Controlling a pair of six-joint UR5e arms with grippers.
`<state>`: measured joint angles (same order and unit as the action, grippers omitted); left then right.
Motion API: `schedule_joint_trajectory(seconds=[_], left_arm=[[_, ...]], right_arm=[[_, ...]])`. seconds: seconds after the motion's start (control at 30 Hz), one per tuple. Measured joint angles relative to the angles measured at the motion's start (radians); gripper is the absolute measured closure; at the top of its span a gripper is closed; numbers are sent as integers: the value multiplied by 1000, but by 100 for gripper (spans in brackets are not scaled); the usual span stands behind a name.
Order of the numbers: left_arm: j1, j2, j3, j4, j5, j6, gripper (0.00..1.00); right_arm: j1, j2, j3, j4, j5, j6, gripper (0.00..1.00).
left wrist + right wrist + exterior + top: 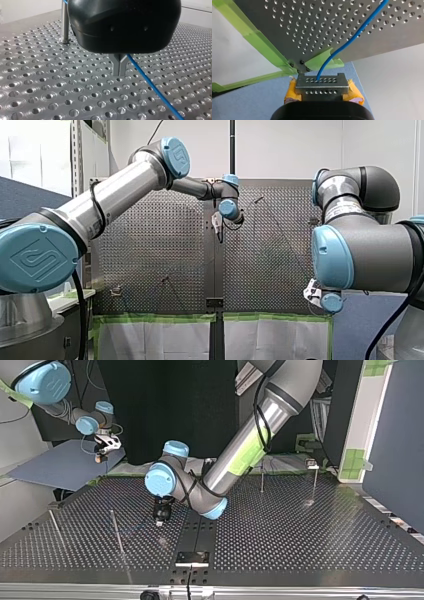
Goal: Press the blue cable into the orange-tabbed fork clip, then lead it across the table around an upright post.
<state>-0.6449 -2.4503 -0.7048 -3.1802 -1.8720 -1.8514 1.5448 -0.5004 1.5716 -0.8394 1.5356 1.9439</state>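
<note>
My left gripper [119, 68] hangs just above the perforated table [45, 82], its metal fingers shut on the blue cable [150, 86], which trails away from them over the holes. An upright post [64, 23] stands beyond the gripper, with a bit of blue at its top. In the top view this gripper [160, 516] is near the table's middle. My right gripper [323, 96] is off the table's corner, its yellow pads [354, 93] shut on a perforated metal end block [322, 85] from which the blue cable [347, 41] rises. No orange tab can be made out.
Several thin posts [117, 532] stand on the table. A small clip [312, 463] sits on a post at the top view's far right. Green tape [262, 47] lines the table edge. A black plate [192, 558] lies at the near middle.
</note>
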Motion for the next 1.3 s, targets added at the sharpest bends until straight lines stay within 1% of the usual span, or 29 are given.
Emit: schedule_joint_trajectory(seconds=[0.1, 0.2, 0.23, 0.27, 0.3, 0.33, 0.37, 0.4, 0.43, 0.47, 0.5, 0.53, 0.57, 0.7, 0.73, 0.87, 1.17, 1.3], left_arm=[[0, 0, -6, 0, 0, 1, 99], [-1, 0, -17, 1, 0, 13, 99], [-1, 0, -22, 2, -1, 17, 96], [-2, 0, -25, 4, -1, 23, 88], [-3, 0, -28, 8, -1, 31, 88], [-4, 0, -30, 9, -2, 38, 73], [-4, 0, -32, 11, -3, 43, 62], [-4, 0, -33, 12, -4, 49, 62], [-5, 1, -33, 13, -7, 52, 47], [-5, 1, -34, 13, -12, 54, 26], [-5, 1, -34, 13, -20, 56, 26], [-5, 1, -34, 13, -26, 58, 13], [-5, 1, -34, 13, -32, 61, 8], [-6, 1, -34, 13, -49, 66, 8], [-6, 1, -34, 12, -50, 67, 0], [-5, 1, -34, 4, -45, 59, 0], [1, 6, -35, -67, 26, -12, 0], [4, 22, -54, -98, 53, -36, 0]], right_arm=[[0, 2, -4, 2, 9, -10, 100], [2, 2, -6, 3, 12, -20, 100], [2, 2, -6, 3, 12, -23, 100], [3, 2, -7, 4, 11, -26, 100], [4, 2, -7, 4, 11, -29, 100], [5, 2, -8, 4, 11, -31, 100], [6, 2, -8, 5, 10, -34, 100], [6, 2, -8, 6, 10, -36, 100], [7, 2, -8, 7, 10, -37, 100], [7, 2, -9, 8, 10, -38, 100], [7, 2, -9, 9, 9, -39, 100], [7, 2, -9, 10, 9, -39, 100], [7, 2, -9, 11, 9, -39, 100], [8, 2, -9, 13, 9, -41, 100], [8, 2, -9, 14, 8, -41, 100], [9, 2, -9, 15, 8, -43, 100], [9, 2, -10, 20, 6, -43, 100], [9, 2, -10, 22, 6, -45, 100]])
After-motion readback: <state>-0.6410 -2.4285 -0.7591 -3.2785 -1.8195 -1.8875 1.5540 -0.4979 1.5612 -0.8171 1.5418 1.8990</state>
